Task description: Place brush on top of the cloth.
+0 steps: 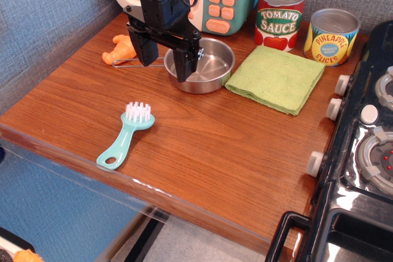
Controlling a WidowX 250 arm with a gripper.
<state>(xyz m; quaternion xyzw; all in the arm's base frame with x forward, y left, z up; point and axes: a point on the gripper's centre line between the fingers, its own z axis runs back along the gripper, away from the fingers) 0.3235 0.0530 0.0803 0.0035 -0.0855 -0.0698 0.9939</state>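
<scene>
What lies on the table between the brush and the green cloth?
Nothing: in the observation view, only bare wooden table shows between the brush and the cloth. The steel pan sits farther back, beside the cloth.

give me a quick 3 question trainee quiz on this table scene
1. True or false: the brush already lies on the cloth.
2. Which thing stands nearest the gripper? A) steel pan B) pineapple can C) stove knobs
3. Fill in: the gripper's jaws are ____ and hold nothing.

Key: 1 false, the brush lies apart on the wood near the front edge; 2 A; 3 open.
</scene>
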